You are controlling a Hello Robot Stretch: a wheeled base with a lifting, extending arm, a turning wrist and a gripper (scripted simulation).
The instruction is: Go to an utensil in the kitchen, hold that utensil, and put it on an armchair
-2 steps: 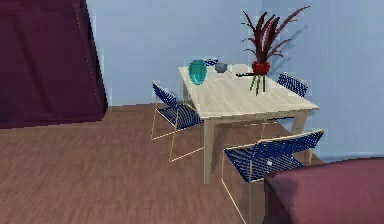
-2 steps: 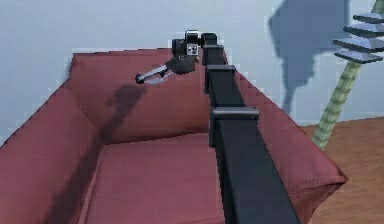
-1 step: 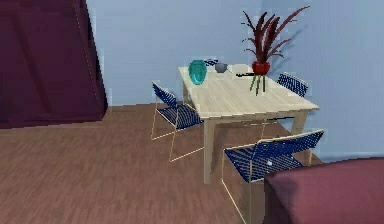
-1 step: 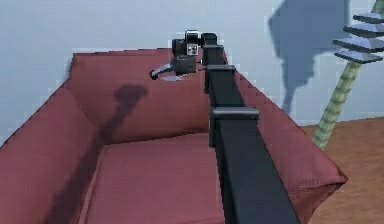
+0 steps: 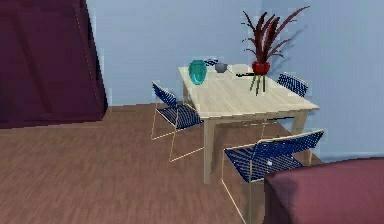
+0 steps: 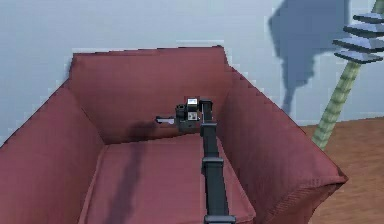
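Well, in the forward view a wooden table (image 5: 235, 98) stands with blue wire chairs (image 5: 270, 158) round it. On it are a teal vase (image 5: 198, 72), a small bowl (image 5: 222, 68) and a red plant (image 5: 263, 40) in a pot. A corner of the red armchair (image 5: 335, 190) peeks in at the bottom right.

Next, in the arm side view, the arm (image 6: 212, 170) reaches out over the armchair. The gripper (image 6: 163, 120) seems to hang above the seat (image 6: 150, 175), with the chair's back (image 6: 150, 75) just behind it. I cannot tell if it holds the utensil or nothing at all. Its thin fingers are hard to make out against the red cushion.

I think the job now is to put the utensil down. To do it well, the gripper should go low, to the middle of the seat below it. Then it should set the utensil down softly, so it does not bounce or slide off the front.
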